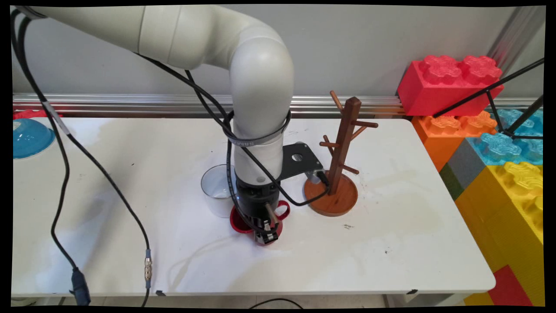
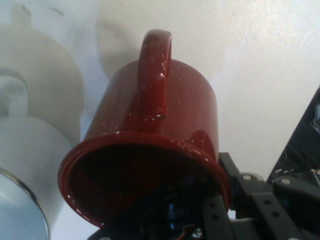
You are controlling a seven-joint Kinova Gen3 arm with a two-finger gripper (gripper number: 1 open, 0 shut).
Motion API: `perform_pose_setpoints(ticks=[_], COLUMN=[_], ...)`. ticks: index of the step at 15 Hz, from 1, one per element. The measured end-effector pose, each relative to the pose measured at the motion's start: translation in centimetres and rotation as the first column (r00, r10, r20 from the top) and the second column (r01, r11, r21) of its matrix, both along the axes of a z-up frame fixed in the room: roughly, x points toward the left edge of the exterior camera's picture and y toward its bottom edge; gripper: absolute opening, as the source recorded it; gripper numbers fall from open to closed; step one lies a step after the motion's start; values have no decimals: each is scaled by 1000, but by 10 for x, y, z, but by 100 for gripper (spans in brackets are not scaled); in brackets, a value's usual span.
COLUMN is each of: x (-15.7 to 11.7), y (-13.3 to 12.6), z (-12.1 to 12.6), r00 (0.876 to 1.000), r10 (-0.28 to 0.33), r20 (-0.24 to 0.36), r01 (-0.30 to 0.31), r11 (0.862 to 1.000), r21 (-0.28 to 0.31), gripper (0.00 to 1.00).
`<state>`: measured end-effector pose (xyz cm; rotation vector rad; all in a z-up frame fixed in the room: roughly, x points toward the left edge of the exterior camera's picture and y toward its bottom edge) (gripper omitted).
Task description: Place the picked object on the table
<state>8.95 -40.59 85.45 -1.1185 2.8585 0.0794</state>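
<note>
A dark red speckled mug (image 1: 236,222) stands on the white table (image 1: 130,174), just in front of a white mug. My gripper (image 1: 266,234) points down from above into the mug's right side. In the hand view the mug (image 2: 165,110) fills the frame with its handle facing away. One finger reaches inside the rim and the other finger (image 2: 235,192) sits outside the wall, so my gripper (image 2: 200,220) is shut on the rim. The arm hides most of the mug in the main view.
A brown wooden mug tree (image 1: 341,148) on a round base stands just right of the mug. The white mug (image 2: 20,200) is close on the left. A blue bowl (image 1: 30,137) lies at the far left edge. Large toy blocks (image 1: 451,82) are stacked beyond the table's right end.
</note>
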Motion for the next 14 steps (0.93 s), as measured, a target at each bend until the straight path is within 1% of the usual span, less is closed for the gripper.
perform_pose_setpoints(ticks=[14], x=[-3], y=[1], z=[-19], r00=[1000], r10=[22], r20=[6], r01=[-22], r11=[999], r21=[24], gripper=[0])
